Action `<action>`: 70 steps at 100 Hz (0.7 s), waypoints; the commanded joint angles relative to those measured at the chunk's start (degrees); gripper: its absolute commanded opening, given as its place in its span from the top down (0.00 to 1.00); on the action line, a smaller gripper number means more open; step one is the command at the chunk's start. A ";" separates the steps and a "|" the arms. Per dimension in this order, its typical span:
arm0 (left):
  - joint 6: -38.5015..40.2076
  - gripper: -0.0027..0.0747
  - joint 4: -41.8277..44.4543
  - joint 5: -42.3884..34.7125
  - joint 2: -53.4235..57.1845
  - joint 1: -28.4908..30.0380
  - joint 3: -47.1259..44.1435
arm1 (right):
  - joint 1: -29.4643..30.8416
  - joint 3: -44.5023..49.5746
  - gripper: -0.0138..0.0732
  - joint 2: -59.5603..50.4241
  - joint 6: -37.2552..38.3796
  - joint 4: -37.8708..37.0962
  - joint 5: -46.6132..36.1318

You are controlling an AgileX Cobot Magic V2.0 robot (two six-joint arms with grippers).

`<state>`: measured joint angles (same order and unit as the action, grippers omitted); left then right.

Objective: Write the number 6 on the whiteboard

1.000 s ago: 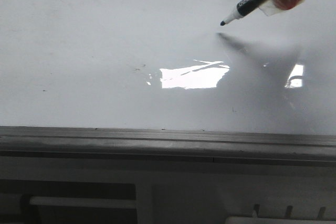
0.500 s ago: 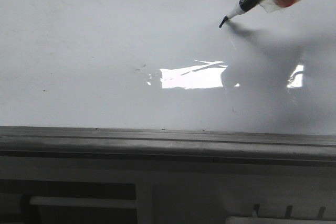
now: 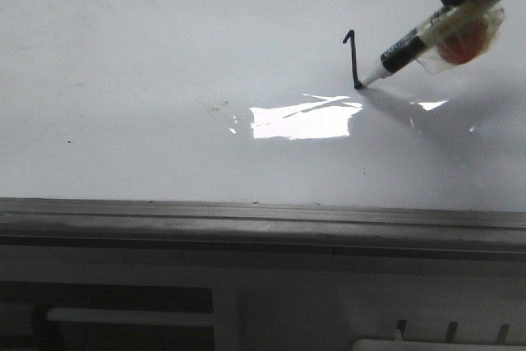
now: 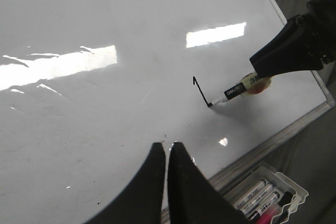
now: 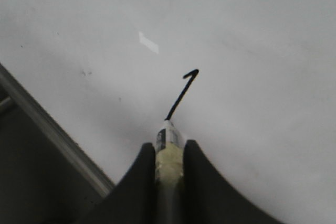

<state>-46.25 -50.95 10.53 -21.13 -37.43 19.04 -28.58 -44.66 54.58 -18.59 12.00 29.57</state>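
the glossy whiteboard [image 3: 148, 55] fills the frame, a glare patch [image 3: 300, 121] at centre, its grey frame edge [image 3: 246, 219] below. upper right, the right gripper [image 5: 169, 153] pinches a marker [image 3: 411, 43], tip touching the foot of 1 hooked stem. the left gripper [image 4: 167, 153] looks pressed together. a tray of markers [image 4: 262, 195] sits lower right in the left wrist view.

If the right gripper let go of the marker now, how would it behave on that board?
The marker looks round-barrelled, so it would probably roll. The whiteboard is glossy, so likely slippery. The taped lump on the barrel might stop the rolling.
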 commanded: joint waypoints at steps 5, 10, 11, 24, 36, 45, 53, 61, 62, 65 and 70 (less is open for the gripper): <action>0.61 0.99 -1.06 -2.97 -0.34 0.07 1.61 | -0.29 -1.08 0.90 -0.31 -0.17 -0.45 2.64; 0.61 0.99 -1.06 -2.97 -0.34 0.07 1.61 | -0.29 -1.08 0.90 -0.42 -0.17 -0.72 4.11; 0.61 0.99 -1.06 -2.97 -0.34 0.07 1.61 | -0.29 -1.08 0.90 -0.42 -0.17 -0.85 4.40; 0.61 0.99 -1.06 -2.97 -0.34 0.07 1.61 | -0.15 -1.08 0.90 -0.66 3.02 -5.48 5.32; 0.61 0.99 -1.06 -2.97 -0.34 0.07 1.61 | 0.49 -1.21 0.90 -2.03 10.00 -13.42 4.64; 0.61 0.99 -1.06 -2.97 -0.34 0.07 1.61 | 0.62 -1.46 0.90 -3.04 11.61 -15.54 2.54; 0.61 0.99 -1.06 -2.97 -0.34 0.07 1.61 | 0.62 -2.01 0.90 -3.33 11.61 -15.54 0.06; 0.61 0.99 -1.06 -2.97 -0.34 0.07 1.61 | 0.62 -2.46 0.90 -3.08 11.61 -14.80 -1.59; 0.61 0.99 -1.06 -2.97 -0.34 0.07 1.61 | 0.62 -2.54 0.90 -3.04 11.61 -14.64 -1.79; 0.61 0.99 -1.06 -2.97 -0.34 0.07 1.61 | 0.52 -2.60 0.90 -2.65 11.61 -14.23 -2.37; 0.61 0.99 -1.06 -2.97 -0.34 0.07 1.61 | 0.52 -2.60 0.90 -2.23 11.61 -13.48 -2.95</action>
<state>-46.25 -50.95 10.53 -21.13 -37.43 19.04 -28.76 -45.25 51.68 -6.93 0.00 32.74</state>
